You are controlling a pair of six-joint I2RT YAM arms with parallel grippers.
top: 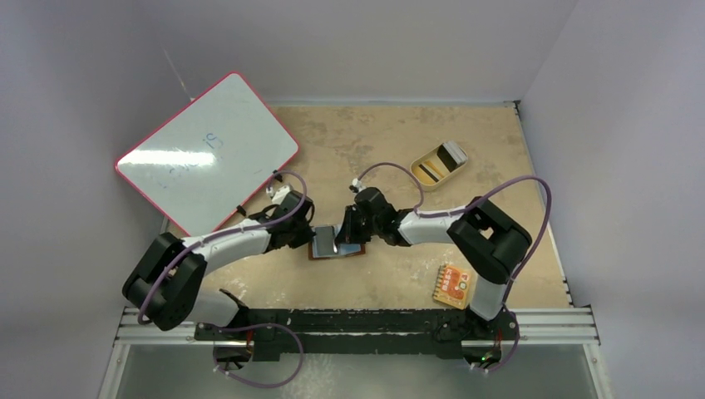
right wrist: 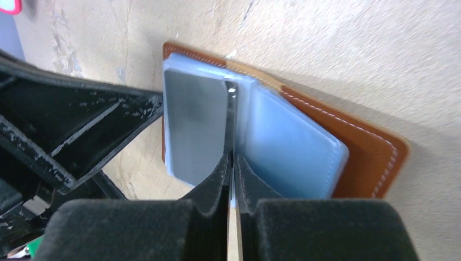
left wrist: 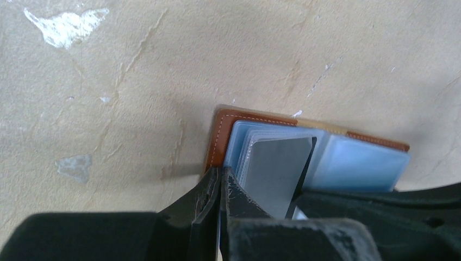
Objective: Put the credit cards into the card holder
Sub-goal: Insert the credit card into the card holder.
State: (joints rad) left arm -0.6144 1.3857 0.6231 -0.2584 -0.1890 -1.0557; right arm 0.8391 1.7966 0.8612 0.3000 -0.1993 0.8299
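Pressed together right at the lens, my right gripper (right wrist: pixel 232 160) pinches one credit card (left wrist: pixel 277 168) by its near end. From this wrist I see the card edge-on, a thin dark line standing upright. Its far end is down among the clear pockets (right wrist: pixel 293 147) at the fold of the card holder (right wrist: pixel 375 157). My left gripper (left wrist: pixel 220 176) is closed too, nipping the near left edge of a bluish pocket leaf, just beside the brown stitched border. From that wrist the card shows a grey sheen and a black edge, tilted against the stack of pockets.

One card holder lies open and flat on the table (top: pixel 499 150), leather side down, between my two grippers. Further out, toward the far right, one tan dish (top: pixel 418 163) holds card-like pieces, dark and pale; I cannot count them. One orange-red notebook (top: pixel 453 285) lies beside my right arm, well apart from the holder. One pink-rimmed whiteboard (top: pixel 208 154) sits at the far left, overlapping the table's edge.
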